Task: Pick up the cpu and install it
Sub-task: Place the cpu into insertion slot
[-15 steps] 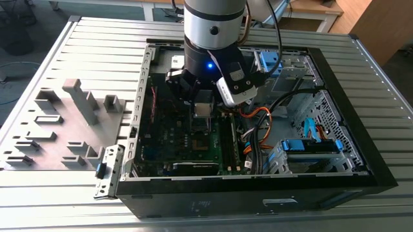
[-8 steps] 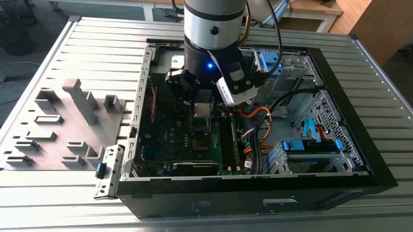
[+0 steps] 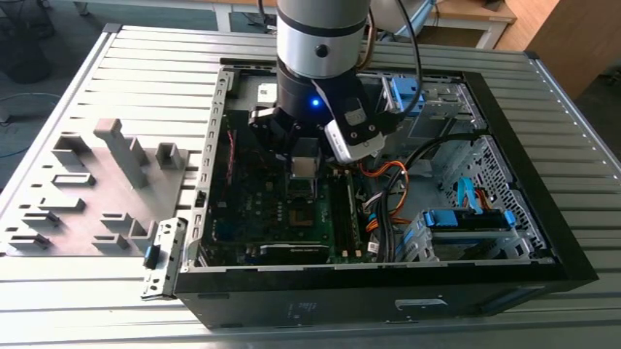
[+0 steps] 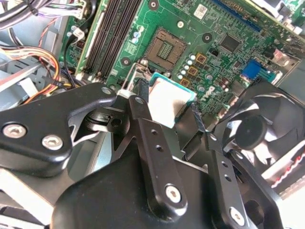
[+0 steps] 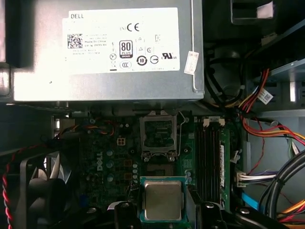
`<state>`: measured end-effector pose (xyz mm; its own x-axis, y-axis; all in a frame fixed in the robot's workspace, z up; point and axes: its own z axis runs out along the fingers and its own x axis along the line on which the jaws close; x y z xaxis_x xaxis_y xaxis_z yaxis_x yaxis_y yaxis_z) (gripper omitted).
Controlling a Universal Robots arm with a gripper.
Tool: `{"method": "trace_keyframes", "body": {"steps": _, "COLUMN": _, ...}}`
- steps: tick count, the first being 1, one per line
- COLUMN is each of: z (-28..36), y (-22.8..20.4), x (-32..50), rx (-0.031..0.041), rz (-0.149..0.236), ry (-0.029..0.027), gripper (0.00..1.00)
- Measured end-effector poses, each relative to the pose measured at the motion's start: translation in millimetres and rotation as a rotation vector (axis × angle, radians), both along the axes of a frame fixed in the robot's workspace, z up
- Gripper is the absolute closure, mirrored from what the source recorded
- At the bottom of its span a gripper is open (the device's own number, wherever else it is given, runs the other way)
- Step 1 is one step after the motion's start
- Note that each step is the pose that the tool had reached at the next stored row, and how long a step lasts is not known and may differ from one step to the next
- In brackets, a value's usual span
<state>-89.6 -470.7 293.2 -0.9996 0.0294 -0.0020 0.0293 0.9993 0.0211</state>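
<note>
The small, thin, square silver-grey cpu (image 4: 167, 98) with its green rim is pinched between the black metal fingers (image 4: 144, 124) of the gripper (image 4: 169, 104), which are drawn in narrow on two opposite edges. It hangs inside the open black computer case (image 3: 388, 302), just above the green motherboard (image 4: 228, 28) and near the open square socket (image 5: 158, 133). I judge it light and stiff but fragile. Its flat faces look slick and the underside contacts would damage easily, so the edges are the right hold, with a modest squeeze and the chip kept level.
</note>
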Motion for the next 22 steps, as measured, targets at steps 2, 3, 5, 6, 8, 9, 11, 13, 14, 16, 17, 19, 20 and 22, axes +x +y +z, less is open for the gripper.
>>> {"method": "trace_keyframes", "body": {"steps": 2, "z": -3.6, "y": 0.0, "x": 0.0, "rx": -0.0019, "rz": 0.0, "ry": 0.0008, "gripper": 0.53}}
{"method": "trace_keyframes", "body": {"steps": 3, "z": -5.4, "y": 0.0, "x": 0.0, "rx": -0.003, "rz": 0.0, "ry": 0.0012, "gripper": 0.53}}
{"method": "trace_keyframes", "body": {"steps": 5, "z": -8.9, "y": 0.0, "x": 0.0, "rx": -0.005, "rz": 0.0, "ry": 0.002, "gripper": 0.53}}
{"method": "trace_keyframes", "body": {"steps": 6, "z": -10.5, "y": 0.0, "x": 0.0, "rx": -0.0062, "rz": 0.0, "ry": 0.0026, "gripper": 0.53}}
{"method": "trace_keyframes", "body": {"steps": 8, "z": -13.8, "y": 0.0, "x": 0.0, "rx": -0.0087, "rz": 0.0, "ry": 0.0039, "gripper": 0.53}}
{"method": "trace_keyframes", "body": {"steps": 9, "z": -15.6, "y": 0.0, "x": 0.0, "rx": -0.0101, "rz": 0.0, "ry": 0.0042, "gripper": 0.53}}
{"method": "trace_keyframes", "body": {"steps": 11, "z": -18.8, "y": 0.0, "x": 0.0, "rx": -0.0116, "rz": 0.0, "ry": 0.0043, "gripper": 0.53}}
{"method": "trace_keyframes", "body": {"steps": 13, "z": -21.0, "y": 0.0, "x": 0.0, "rx": -0.0117, "rz": 0.0, "ry": 0.0043, "gripper": 0.53}}
{"method": "trace_keyframes", "body": {"steps": 14, "z": -21.0, "y": 0.0, "x": 0.0, "rx": -0.0119, "rz": 0.0, "ry": 0.0043, "gripper": 0.53}}
{"method": "trace_keyframes", "body": {"steps": 16, "z": -21.5, "y": 0.0, "x": 0.0, "rx": -0.0118, "rz": 0.0, "ry": 0.0043, "gripper": 0.53}}
{"method": "trace_keyframes", "body": {"steps": 17, "z": -21.9, "y": 0.0, "x": 0.0, "rx": -0.0118, "rz": 0.0, "ry": 0.0043, "gripper": 0.53}}
{"method": "trace_keyframes", "body": {"steps": 19, "z": -22.0, "y": 0.0, "x": 0.0, "rx": -0.0118, "rz": 0.0, "ry": 0.0043, "gripper": 0.53}}
{"method": "trace_keyframes", "body": {"steps": 20, "z": -22.0, "y": 0.0, "x": 0.0, "rx": -0.0118, "rz": 0.0, "ry": 0.0043, "gripper": 0.53}}
{"method": "trace_keyframes", "body": {"steps": 22, "z": -22.1, "y": 0.0, "x": 0.0, "rx": -0.0118, "rz": 0.0, "ry": 0.0043, "gripper": 0.53}}
